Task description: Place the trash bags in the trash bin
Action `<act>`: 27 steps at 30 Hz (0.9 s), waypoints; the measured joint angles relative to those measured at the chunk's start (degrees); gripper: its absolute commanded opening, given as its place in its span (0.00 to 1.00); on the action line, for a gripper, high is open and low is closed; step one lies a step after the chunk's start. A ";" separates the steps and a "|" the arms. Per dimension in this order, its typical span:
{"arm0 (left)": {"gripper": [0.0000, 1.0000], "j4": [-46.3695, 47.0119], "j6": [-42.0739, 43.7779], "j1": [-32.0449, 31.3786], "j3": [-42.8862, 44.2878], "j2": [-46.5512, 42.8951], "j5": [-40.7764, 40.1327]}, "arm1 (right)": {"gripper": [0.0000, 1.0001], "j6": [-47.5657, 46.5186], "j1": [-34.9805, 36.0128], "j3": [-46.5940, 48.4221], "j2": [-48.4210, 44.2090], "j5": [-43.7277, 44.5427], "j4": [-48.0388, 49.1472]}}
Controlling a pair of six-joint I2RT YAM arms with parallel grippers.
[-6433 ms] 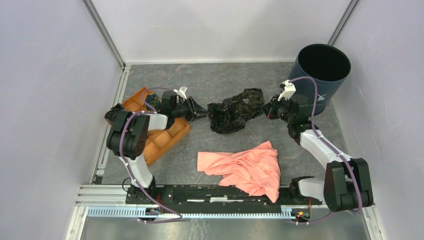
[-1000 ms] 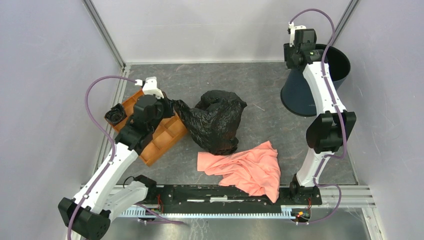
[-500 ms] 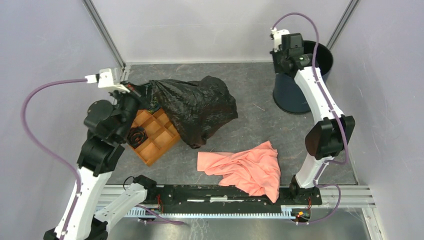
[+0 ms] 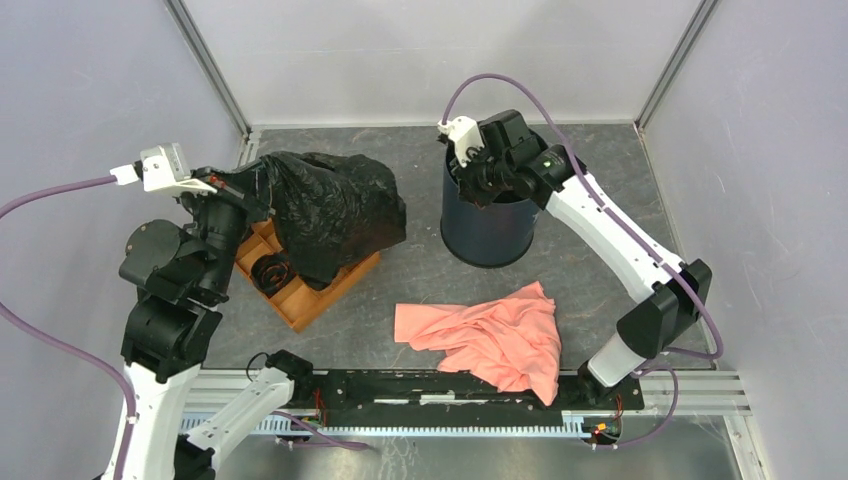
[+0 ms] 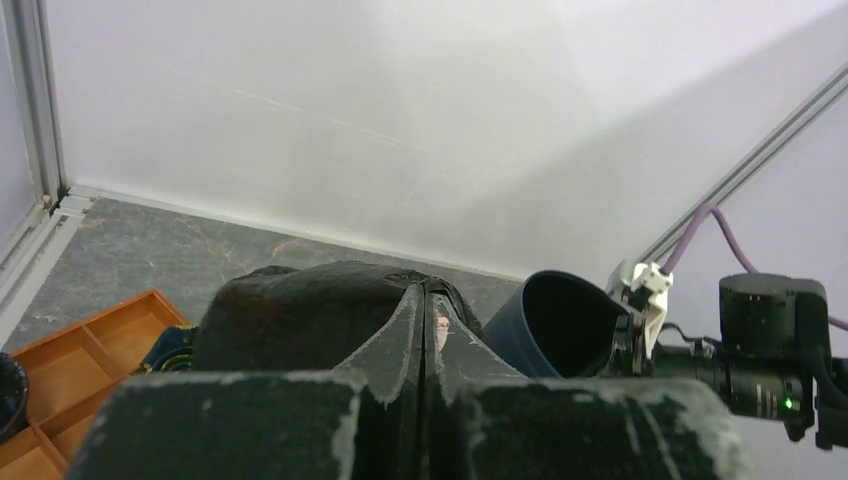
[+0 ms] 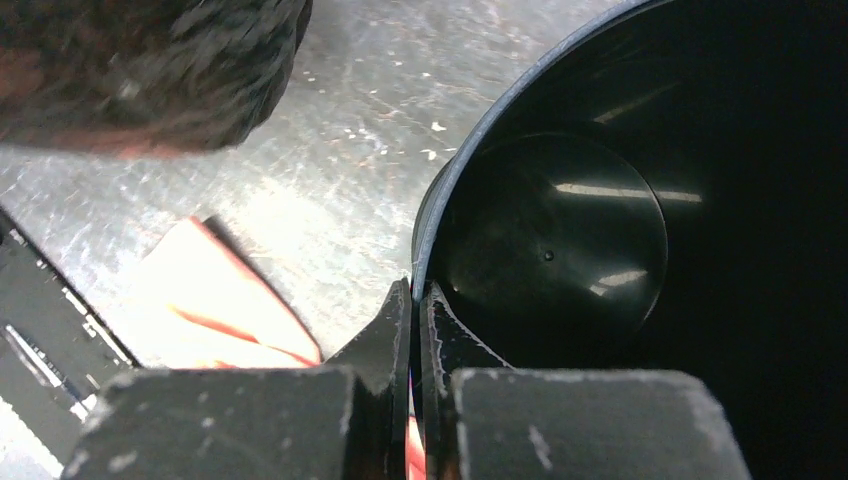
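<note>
Clamping bag (image 4: 330, 205) with left gripper (image 5: 425, 325), bin (image 4: 487, 228) rim with right gripper (image 6: 415, 305), I judge slack drooping at nine o'clock may snag the tray (image 4: 300, 305).

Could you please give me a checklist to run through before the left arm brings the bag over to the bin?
1. Grip of left claw on trash bag: ok, shut on the film.
2. Hold of right claw on trash bin rim: ok.
3. Bin inside free: ok, bare bottom shows.
4. Bag above bin mouth: not ok, it hangs over the orange tray.
5. Bag free of tray contents: cannot tell.
6. The pink cloth apart from bin: ok.
</note>
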 measured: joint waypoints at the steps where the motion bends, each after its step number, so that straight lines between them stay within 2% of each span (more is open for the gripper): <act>1: 0.02 0.02 0.02 -0.02 0.33 0.04 0.00 | 0.00 -0.02 0.90 -0.92 -0.63 -0.57 0.46; 8: 0.02 -0.07 2.25 0.00 3.58 4.79 2.03 | 0.01 0.02 4.66 -0.66 -0.39 -1.29 0.92; 9: 0.02 -0.11 2.64 -0.02 3.58 5.55 2.34 | 0.10 0.02 5.03 0.09 0.17 -1.16 0.46; 11: 0.02 -0.33 3.63 -0.02 3.58 6.93 2.86 | 0.39 0.02 6.05 1.90 1.49 -0.83 -0.28; 13: 0.02 -0.42 4.52 -0.02 3.58 7.91 3.39 | 0.62 -0.17 7.17 3.58 2.43 -0.09 -1.31; 15: 0.02 -0.44 5.60 0.00 3.61 8.68 4.33 | 0.75 -0.26 8.50 6.21 3.23 1.90 -2.32; 17: 0.02 -0.48 6.69 -0.02 3.65 9.40 5.18 | 0.85 -0.79 9.79 11.02 4.33 5.09 -4.39; 21: 0.02 -0.55 7.30 0.00 5.22 10.99 6.71 | 0.92 -0.66 11.21 19.89 5.03 12.02 -4.09; 23: 0.02 -0.46 7.48 0.00 6.05 11.45 7.58 | 0.93 0.31 11.32 20.04 3.30 13.92 -0.50; 25: 0.02 -0.37 7.48 -0.02 6.69 11.67 8.46 | 0.94 2.86 11.54 15.21 -0.28 13.27 6.27; 27: 0.02 -0.22 7.48 0.00 6.97 11.74 8.87 | 0.96 7.48 12.04 5.92 -5.44 9.90 16.22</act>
